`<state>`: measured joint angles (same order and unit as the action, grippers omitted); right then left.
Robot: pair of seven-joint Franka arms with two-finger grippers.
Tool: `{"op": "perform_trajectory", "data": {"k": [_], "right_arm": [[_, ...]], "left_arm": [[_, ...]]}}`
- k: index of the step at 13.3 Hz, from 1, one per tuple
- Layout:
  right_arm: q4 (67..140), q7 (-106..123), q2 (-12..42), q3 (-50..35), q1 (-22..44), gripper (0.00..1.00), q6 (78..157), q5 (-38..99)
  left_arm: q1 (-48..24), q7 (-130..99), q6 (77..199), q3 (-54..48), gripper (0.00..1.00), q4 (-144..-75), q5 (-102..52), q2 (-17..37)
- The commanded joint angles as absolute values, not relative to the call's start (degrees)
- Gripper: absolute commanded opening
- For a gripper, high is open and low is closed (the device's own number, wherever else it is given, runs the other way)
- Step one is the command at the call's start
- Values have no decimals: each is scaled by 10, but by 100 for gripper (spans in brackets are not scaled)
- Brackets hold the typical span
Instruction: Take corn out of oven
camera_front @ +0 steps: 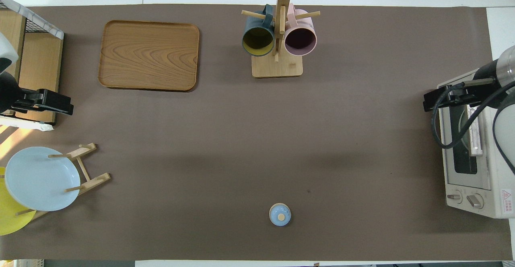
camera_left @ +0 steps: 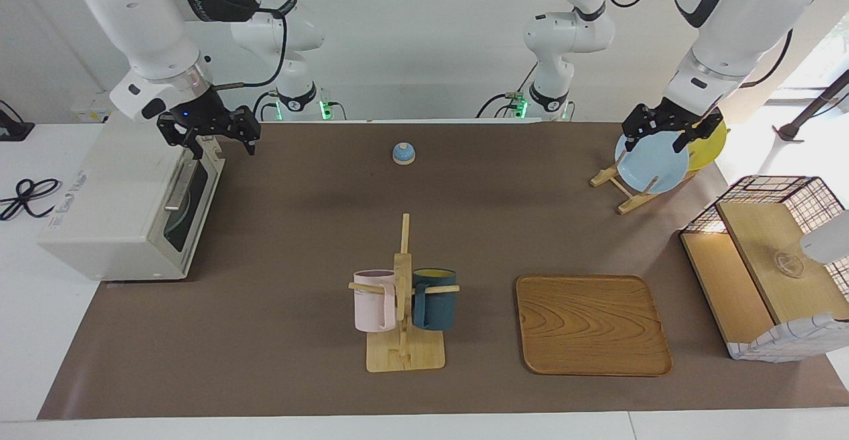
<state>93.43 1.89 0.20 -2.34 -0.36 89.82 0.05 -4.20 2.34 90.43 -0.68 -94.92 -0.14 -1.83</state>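
Note:
The cream-white oven [camera_left: 113, 221] [camera_front: 478, 186] stands at the right arm's end of the table. Its dark glass door is shut, with the metal bar handle [camera_left: 179, 188] across the top. The corn is hidden; only a dim round shape shows through the glass. My right gripper [camera_left: 217, 143] [camera_front: 450, 98] hangs open just above the oven's door edge, holding nothing. My left gripper [camera_left: 656, 140] [camera_front: 44, 102] hangs open and empty near the plate rack [camera_left: 627, 191] at the left arm's end.
The rack holds a pale blue plate [camera_left: 653, 161] and a yellow plate [camera_left: 710, 148]. A wire-and-wood basket [camera_left: 763, 261], a wooden tray [camera_left: 590, 324] and a mug stand [camera_left: 403, 334] with a pink and a dark blue mug lie farther from the robots. A small blue knobbed lid [camera_left: 403, 153] sits nearer the robots.

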Motion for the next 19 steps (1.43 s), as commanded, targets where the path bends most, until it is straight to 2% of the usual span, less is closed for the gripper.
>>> {"op": "perform_trajectory", "data": {"k": [1, 9, 10, 11, 12, 13, 15, 19], "right_arm": [[924, 12, 10, -24, -9, 100, 899, 10], [947, 17, 2, -22, -8, 100, 915, 2], [963, 19, -4, -21, -10, 88, 929, 2], [974, 24, -10, -21, -17, 44, 932, -6], [983, 32, -12, -21, -20, 6, 933, -11], [998, 49, -20, -21, -22, 0, 939, -24], [1037, 117, -36, -21, -46, 0, 961, -29], [1122, 113, -61, -20, -82, 0, 1041, -59]], "left_arm": [[-38, 28, 911, -11, 100, -962, 6, -31], [-37, 28, 911, -11, 100, -962, 5, -31], [-38, 28, 911, -11, 100, -962, 5, -31], [-38, 28, 911, -11, 100, -962, 5, -31], [-38, 28, 911, -11, 100, -962, 5, -31], [-38, 28, 911, -11, 100, -962, 5, -31], [-37, 28, 911, -11, 100, -962, 5, -31], [-38, 28, 911, -11, 100, -962, 5, -31]]}}
